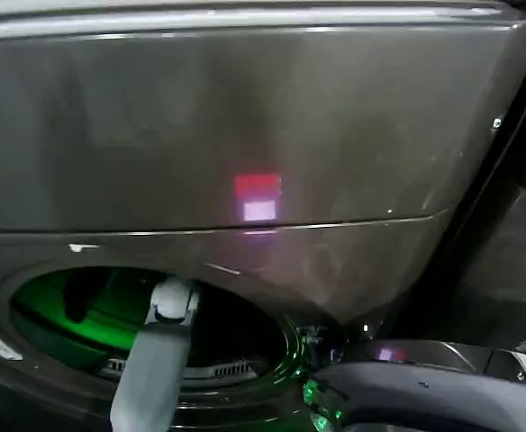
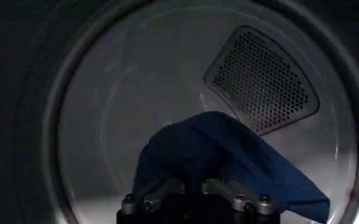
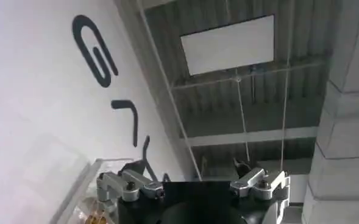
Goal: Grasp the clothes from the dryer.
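Clothes (image 2: pixel 228 159) are held up inside the dryer (image 1: pixel 245 117) in the left tool (image 2: pixel 194 182), cloth draped over its front, jaws closed on it; right tool (image 3: pixel 194 176) spread, aimed at ceiling, well apart.

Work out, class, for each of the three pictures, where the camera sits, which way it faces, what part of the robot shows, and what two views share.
Head view: on the robot's head, looking down at the dryer; the left arm reaches into its round opening.
Left wrist view: on the left arm, facing into the drum; the left gripper is closed on the blue clothes.
Right wrist view: on the right arm, facing up at wall and ceiling; the right gripper is open.
Shared: head and left wrist views both show the dryer's drum.
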Robot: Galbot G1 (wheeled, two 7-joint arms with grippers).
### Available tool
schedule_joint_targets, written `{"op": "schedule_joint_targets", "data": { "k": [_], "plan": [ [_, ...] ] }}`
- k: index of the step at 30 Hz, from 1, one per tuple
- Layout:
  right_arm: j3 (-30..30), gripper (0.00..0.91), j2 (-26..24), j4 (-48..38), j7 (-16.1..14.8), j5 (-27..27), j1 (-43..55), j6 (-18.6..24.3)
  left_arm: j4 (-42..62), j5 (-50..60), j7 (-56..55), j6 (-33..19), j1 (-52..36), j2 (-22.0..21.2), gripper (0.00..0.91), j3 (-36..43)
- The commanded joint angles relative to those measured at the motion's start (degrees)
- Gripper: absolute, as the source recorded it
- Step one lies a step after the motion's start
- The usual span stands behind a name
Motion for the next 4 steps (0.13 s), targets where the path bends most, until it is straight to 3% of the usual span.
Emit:
{"op": "schedule_joint_targets", "data": {
  "k": [1,4],
  "plan": [
    [0.25,0.907,-0.05,0.12,-0.29,0.08,-0.06,-0.49,-0.21,-0.11,-0.51,0.37,-0.21,0.11,0.000,-0.10],
    [0.36,0.907,0.00,0.22,-0.39,0.13,-0.17,-0.65,-0.42,-0.10,-0.36,0.49,-0.14,0.29,0.000,-0.09]
  ]
}}
